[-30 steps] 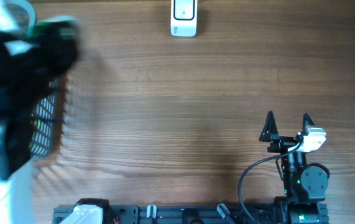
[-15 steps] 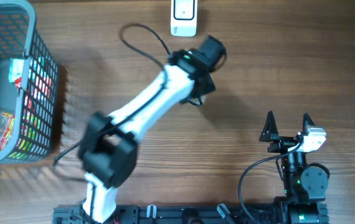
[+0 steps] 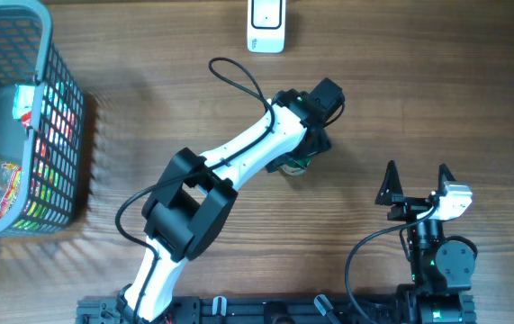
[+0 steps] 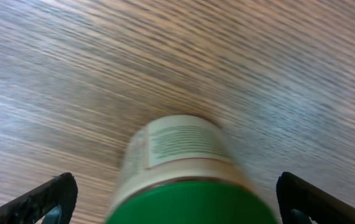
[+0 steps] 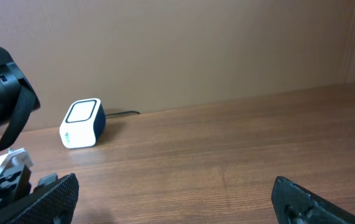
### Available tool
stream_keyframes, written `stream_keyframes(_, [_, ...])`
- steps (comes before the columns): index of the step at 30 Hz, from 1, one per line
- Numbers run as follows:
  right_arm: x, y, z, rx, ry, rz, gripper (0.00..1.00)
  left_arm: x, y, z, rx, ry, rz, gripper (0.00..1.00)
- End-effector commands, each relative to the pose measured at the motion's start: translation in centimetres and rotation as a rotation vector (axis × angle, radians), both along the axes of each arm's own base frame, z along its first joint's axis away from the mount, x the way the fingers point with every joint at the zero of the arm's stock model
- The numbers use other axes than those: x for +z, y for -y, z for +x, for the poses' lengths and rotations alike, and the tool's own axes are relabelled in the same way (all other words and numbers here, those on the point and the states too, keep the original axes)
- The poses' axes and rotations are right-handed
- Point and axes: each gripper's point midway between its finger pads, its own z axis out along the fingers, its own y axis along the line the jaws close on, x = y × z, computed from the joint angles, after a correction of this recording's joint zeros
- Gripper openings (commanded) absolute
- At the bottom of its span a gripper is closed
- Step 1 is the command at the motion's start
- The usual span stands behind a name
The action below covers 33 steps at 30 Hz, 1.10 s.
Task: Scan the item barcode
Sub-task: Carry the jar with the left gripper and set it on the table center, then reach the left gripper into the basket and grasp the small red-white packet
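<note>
Overhead, the jar [image 3: 293, 166] sits mid-bench, well apart from the scanner [image 3: 266, 25] at the far edge, and is almost wholly hidden under the left arm; only a sliver of green and pale label peeks out. Up close, the left wrist view shows its green lid cut off by the bottom edge and a cream label whose print is too blurred to read. The jar stands upright. The left tool [image 4: 174, 193] is spread wide, one fingertip in each lower corner, with the jar between them and bench [image 4: 276, 74] showing on both sides, so nothing is gripped. The right tool [image 3: 416, 180] rests near its base, fingers parted and empty. A basket [image 3: 63, 81] at the left is cropped by the frame, its bright packets hard to identify through the mesh.
</note>
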Motion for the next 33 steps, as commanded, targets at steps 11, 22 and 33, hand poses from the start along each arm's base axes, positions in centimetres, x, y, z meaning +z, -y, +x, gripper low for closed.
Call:
stream_keyframes(11, [0.3,0.2,-0.1,-0.01,0.013,-0.018,1.0,36.6,-23.4,8.1,0.211,0.674,-0.011,1.0])
stream_keyframes(22, [0.3,0.2,-0.1,-0.01,0.013,-0.018,1.0,27.7,-50.0,2.4,0.955,0.314,-0.019,1.0])
stream_keyframes(33, [0.3,0.2,-0.1,-0.01,0.013,-0.018,1.0,10.2,-53.5,3.0,1.102,0.004,-0.057,1.0])
